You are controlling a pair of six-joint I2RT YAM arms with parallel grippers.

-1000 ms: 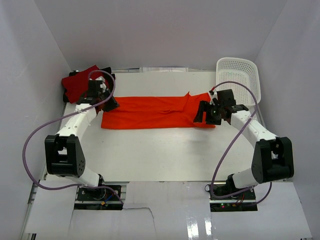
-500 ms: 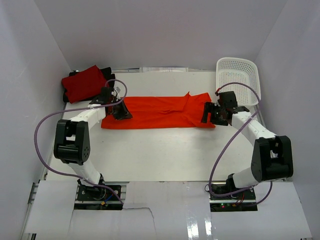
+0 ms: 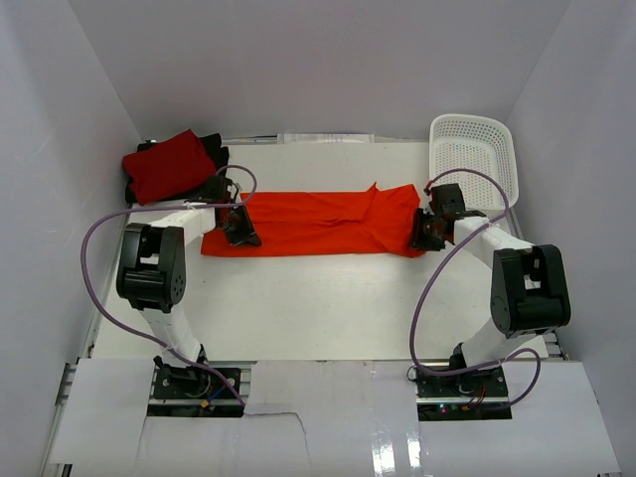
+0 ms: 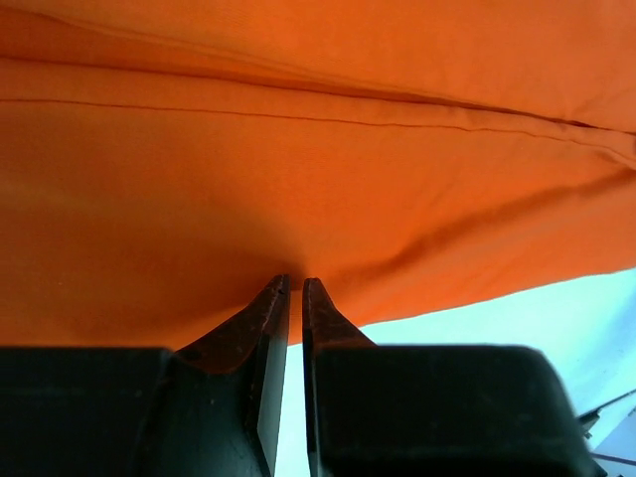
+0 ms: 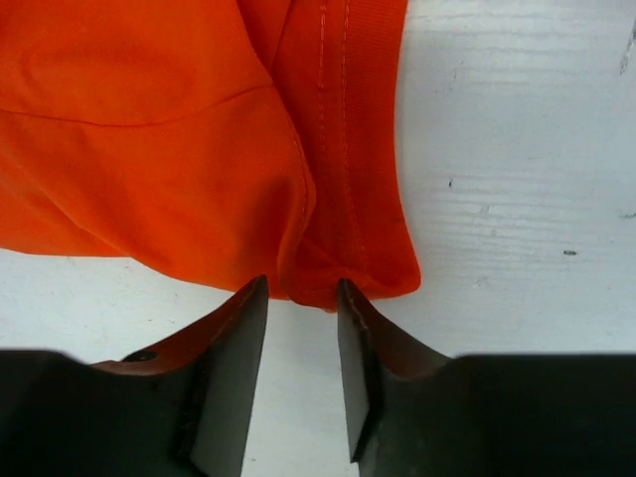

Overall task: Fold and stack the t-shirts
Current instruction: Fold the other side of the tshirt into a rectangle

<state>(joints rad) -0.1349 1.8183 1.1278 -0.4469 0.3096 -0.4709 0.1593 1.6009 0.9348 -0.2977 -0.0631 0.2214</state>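
Observation:
The orange t-shirt (image 3: 318,221) lies as one long strip across the middle of the table. My left gripper (image 3: 239,227) is low at its left end. In the left wrist view the jaws (image 4: 295,283) stand almost together, pinching the near hem of the orange cloth (image 4: 318,159). My right gripper (image 3: 425,235) is at the strip's near right corner. Its jaws (image 5: 303,288) have drawn in round the folded corner hem (image 5: 343,263), which fills the gap between the tips. The red t-shirt (image 3: 167,167) sits folded at the back left on the black t-shirt (image 3: 215,151).
A white perforated basket (image 3: 475,149) stands at the back right, just behind my right arm. White enclosure walls close in both sides and the back. Purple cables loop off both arms near the table's side edges.
The left gripper came in from beside the red shirt to the orange strip's left end. The right gripper shifted right to the near corner, and its wide jaws closed in on the hem.

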